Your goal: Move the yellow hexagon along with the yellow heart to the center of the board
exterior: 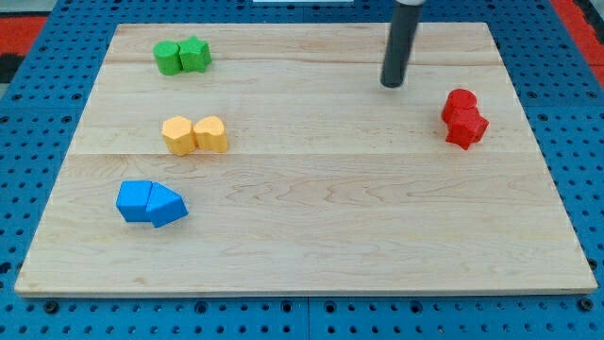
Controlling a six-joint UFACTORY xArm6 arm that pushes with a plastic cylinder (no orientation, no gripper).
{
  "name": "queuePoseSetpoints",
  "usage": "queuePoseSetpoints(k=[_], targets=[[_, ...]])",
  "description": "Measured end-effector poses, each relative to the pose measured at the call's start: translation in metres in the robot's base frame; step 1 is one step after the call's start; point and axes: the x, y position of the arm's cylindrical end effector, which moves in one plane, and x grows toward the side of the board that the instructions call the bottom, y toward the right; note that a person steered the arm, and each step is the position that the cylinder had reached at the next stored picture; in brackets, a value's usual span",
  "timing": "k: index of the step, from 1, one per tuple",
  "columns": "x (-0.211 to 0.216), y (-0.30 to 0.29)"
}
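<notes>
Two yellow blocks sit side by side, touching, at the view's left middle of the wooden board (311, 227): the yellow hexagon (177, 134) on the left and the yellow heart (211, 134) on the right. My tip (392, 83) is the lower end of a dark rod at the view's upper right of centre. It stands far to the right of the yellow pair and touches no block.
Two green blocks (182, 56) touch each other at the view's top left. Two blue blocks (150, 202) lie together at the lower left. Two red blocks (463, 117) stand together at the right, close to my tip's right. Blue pegboard surrounds the board.
</notes>
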Motion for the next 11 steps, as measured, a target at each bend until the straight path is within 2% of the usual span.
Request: queuePoseSetpoints(k=[1, 3, 4, 5, 6, 7, 8, 9, 11], targets=[[0.006, -0.066], [0.058, -0.27], [0.072, -0.337], [0.079, -0.323], [0.113, -0.329], [0.12, -0.292], [0.12, -0.223], [0.12, -0.18], [0.12, -0.161]])
